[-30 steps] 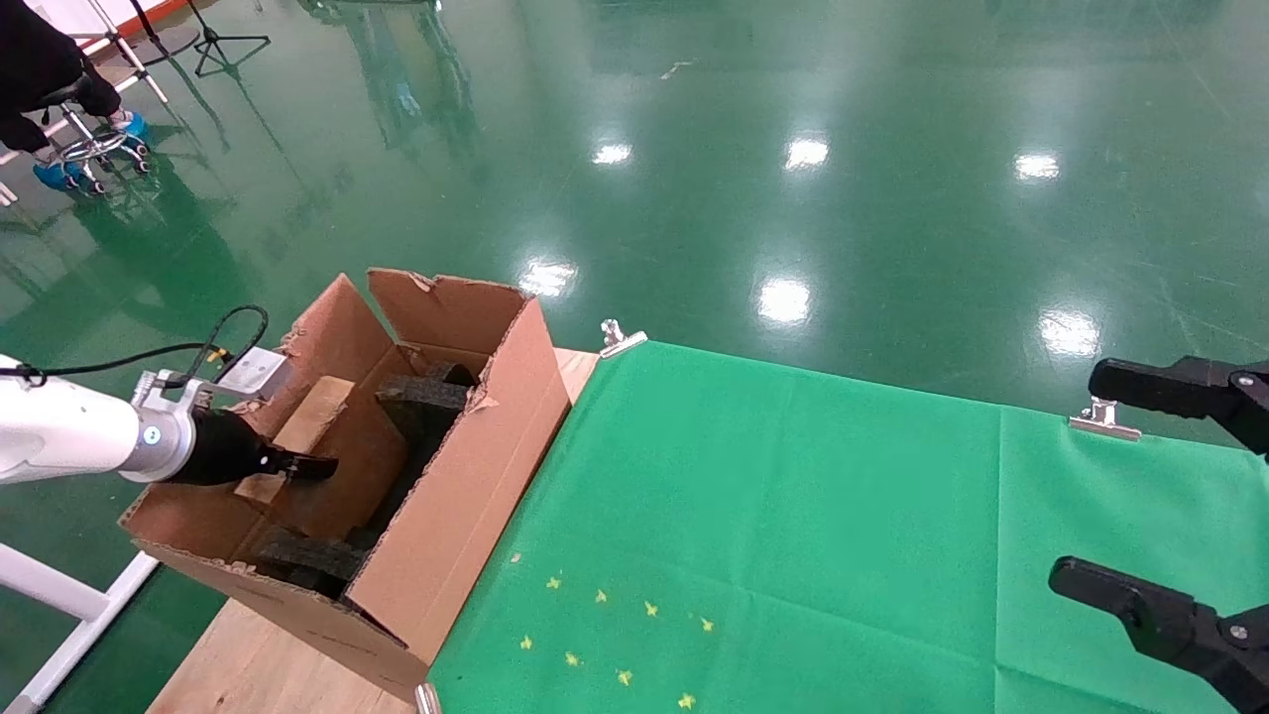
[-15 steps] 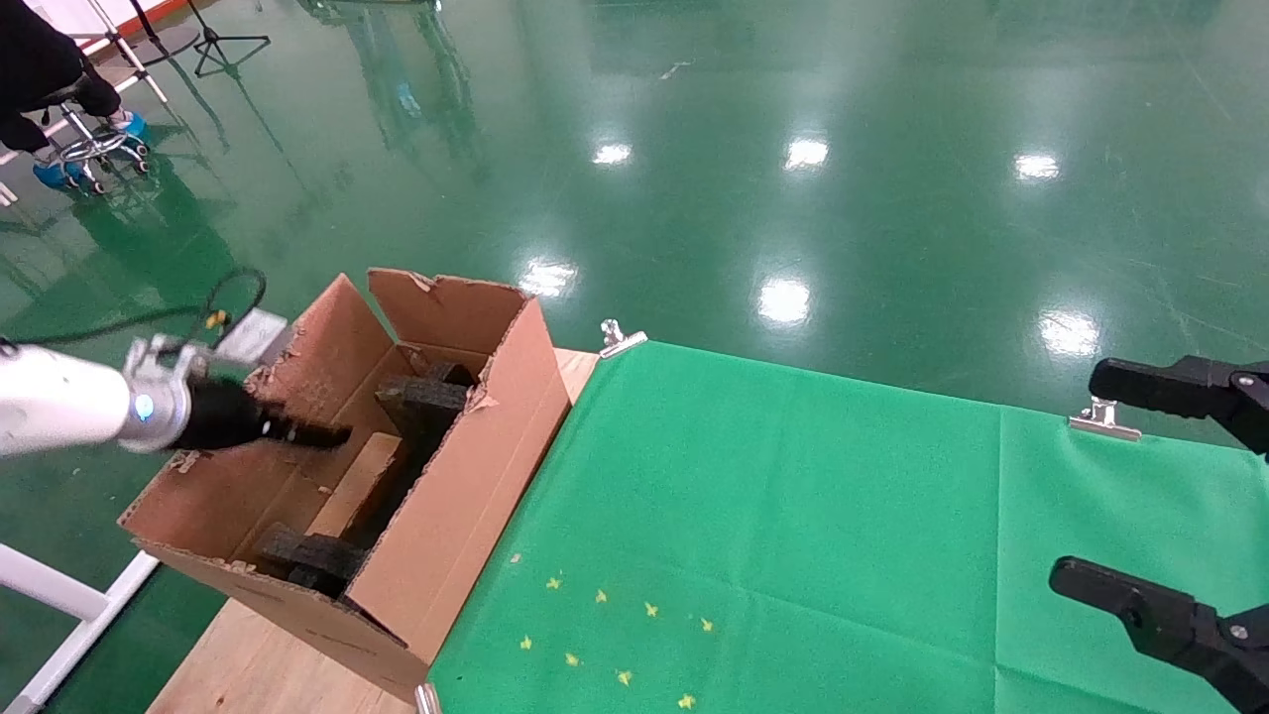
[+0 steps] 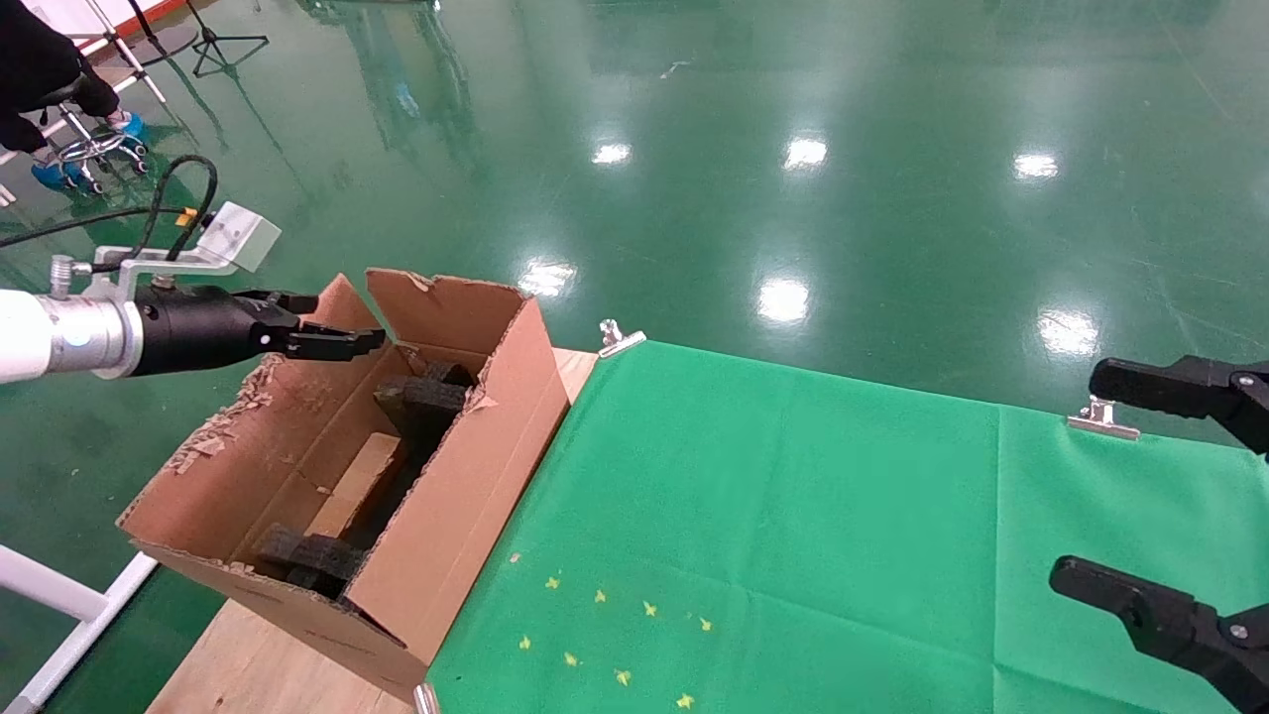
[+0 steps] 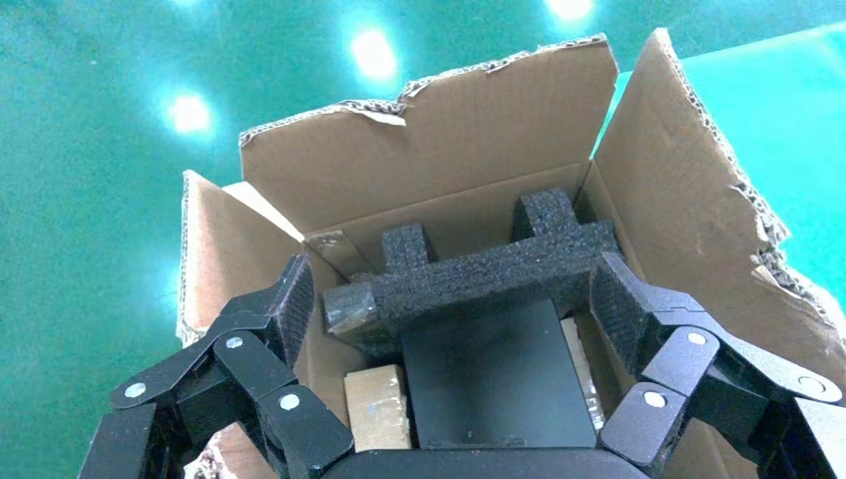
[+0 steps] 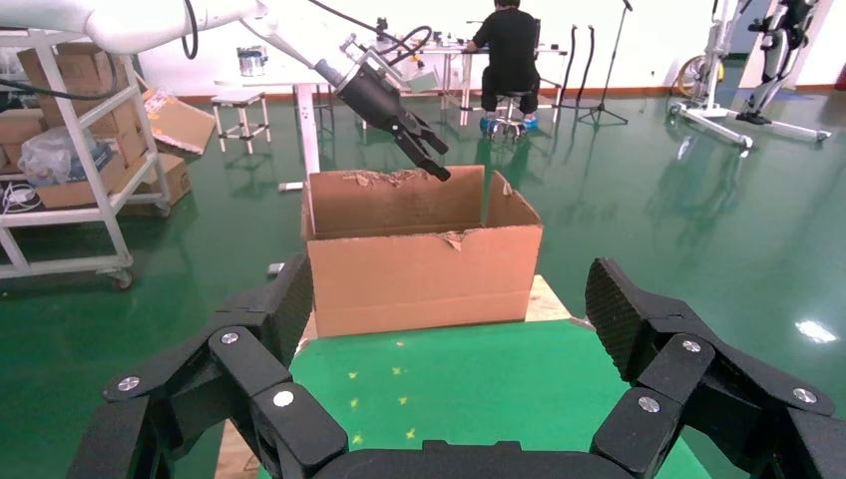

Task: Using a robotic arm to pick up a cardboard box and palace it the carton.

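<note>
Small brown cardboard box (image 3: 357,484) lies inside the large torn-flapped brown carton (image 3: 476,466), between black foam blocks (image 3: 421,397). Left gripper (image 3: 332,319), fingers spread and empty, hovers above the ragged flap; moving low could snag it. Right gripper (image 3: 1160,486) waits spread.

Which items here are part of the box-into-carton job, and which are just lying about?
Job:
- cardboard box, lying inside the carton
- carton with torn flaps
- left claw, open and empty above the carton's far end

Lying about:
- black foam blocks in the carton
- green cloth
- metal clips
- right claw, open, parked at the table's right
- seated person
</note>
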